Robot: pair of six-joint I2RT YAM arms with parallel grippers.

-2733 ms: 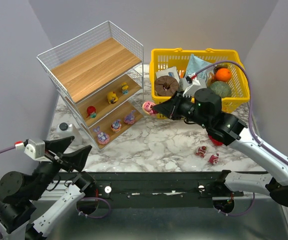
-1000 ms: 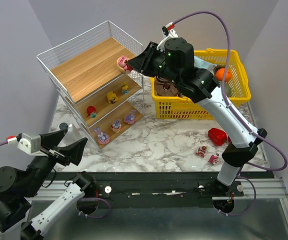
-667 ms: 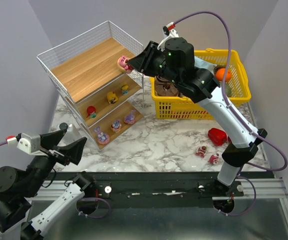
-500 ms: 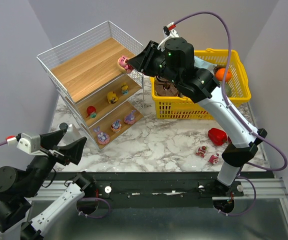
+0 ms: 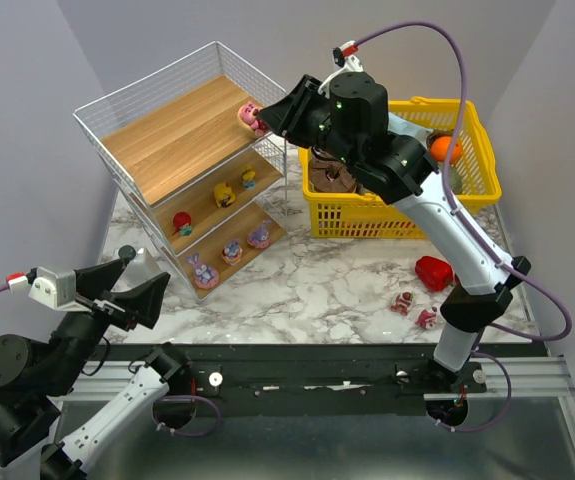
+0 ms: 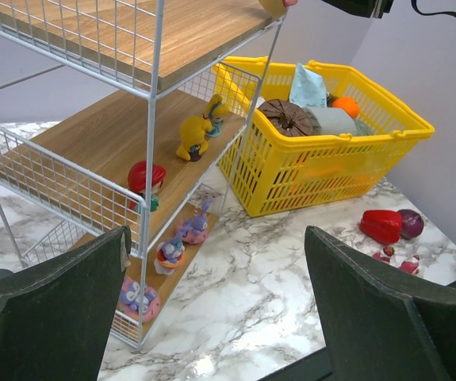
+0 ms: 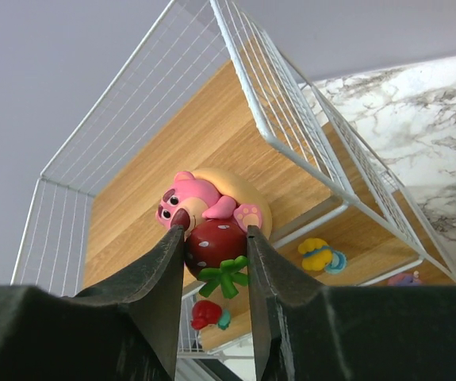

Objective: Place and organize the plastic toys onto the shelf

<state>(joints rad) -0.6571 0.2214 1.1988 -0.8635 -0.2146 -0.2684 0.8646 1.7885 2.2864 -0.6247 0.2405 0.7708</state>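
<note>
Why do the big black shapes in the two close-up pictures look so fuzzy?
Right wrist view: the jaws of the right gripper, near the lens, are soft, while the pink bear toy between them is sharp. Left wrist view: likewise the left gripper; shelf and yellow basket crisp.

- I work in a robot test room, not a home or a shop.
- My left arm [image 5: 87,335] and right arm [image 5: 447,225] are bolted to a black rail [image 5: 317,365] at the near edge of a table [image 5: 337,285] with a marble look.
- Plain grey walls [image 5: 17,120] stand close around the table.
- A purple cable [image 5: 437,35] loops off the right arm.
- The things set out are for play: a small wire shelf [image 5: 182,135], a yellow basket [image 5: 397,220] and little plastic toys [image 5: 225,194], like a pink bear toy [image 7: 204,208].
</note>
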